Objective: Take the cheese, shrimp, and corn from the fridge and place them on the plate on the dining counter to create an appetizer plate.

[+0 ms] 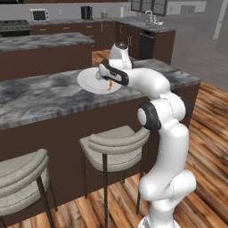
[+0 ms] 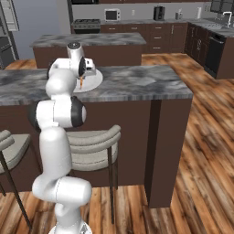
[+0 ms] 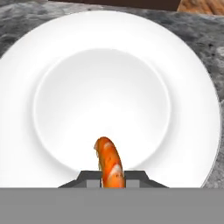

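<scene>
Mostly hidden, the fingers (image 3: pixel 112 179) show as two dark tips cut off at 6 o'clock in the hand view, clenched on the shrimp (image 3: pixel 109 162), whose lower end is lost between them. That shrimp is a small curved, glossy orange piece with pale flecks. It hangs over the plate (image 3: pixel 188 87), a plain white, smooth round dish with a shallow well, toward the well's 6 o'clock edge; whether it touches the dish cannot be told. From the left base view the arm covers the plate's (image 1: pixel 89 80) right side, and the shrimp (image 1: pixel 110 85) is an orange sliver. The dish sits on the marbled grey-and-white stone bench (image 2: pixel 137 84) above cushioned stools (image 1: pixel 116 143).
</scene>
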You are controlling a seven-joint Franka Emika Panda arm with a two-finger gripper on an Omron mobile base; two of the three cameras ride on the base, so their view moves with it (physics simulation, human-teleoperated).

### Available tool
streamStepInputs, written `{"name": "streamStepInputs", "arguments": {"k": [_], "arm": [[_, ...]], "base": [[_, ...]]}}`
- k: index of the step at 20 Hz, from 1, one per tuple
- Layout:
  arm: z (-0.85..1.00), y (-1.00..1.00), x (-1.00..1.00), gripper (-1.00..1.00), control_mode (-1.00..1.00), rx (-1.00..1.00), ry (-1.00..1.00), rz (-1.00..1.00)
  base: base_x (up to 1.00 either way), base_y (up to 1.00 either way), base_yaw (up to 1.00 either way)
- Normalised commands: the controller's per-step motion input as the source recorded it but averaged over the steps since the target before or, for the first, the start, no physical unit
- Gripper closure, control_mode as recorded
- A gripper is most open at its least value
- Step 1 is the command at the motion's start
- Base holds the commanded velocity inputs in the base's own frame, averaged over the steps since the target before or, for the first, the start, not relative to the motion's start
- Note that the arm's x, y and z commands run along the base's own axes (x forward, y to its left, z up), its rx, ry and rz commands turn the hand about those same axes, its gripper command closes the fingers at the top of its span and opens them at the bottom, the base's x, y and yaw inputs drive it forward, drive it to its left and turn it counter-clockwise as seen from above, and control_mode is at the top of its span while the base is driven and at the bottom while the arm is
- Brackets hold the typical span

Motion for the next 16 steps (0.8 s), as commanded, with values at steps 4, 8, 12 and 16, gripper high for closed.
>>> {"name": "streamStepInputs", "arguments": {"k": [4, 8, 12, 16], "arm": [[0.00, 0.10, 0.00, -1.00, -1.00, 0.00, 0.00, -0.01], [0.19, 0.01, -0.16, -1.00, -1.00, 0.00, -0.01, -0.05], [0.54, 0.00, -0.35, -1.00, -1.00, 0.00, -0.09, -0.07], [0.74, 0.00, -0.88, -1.00, -1.00, 0.00, -0.21, -0.08]], "base": [[0.00, 0.00, 0.00], [0.00, 0.00, 0.00], [0.00, 0.00, 0.00], [0.00, 0.00, 0.00]]}}
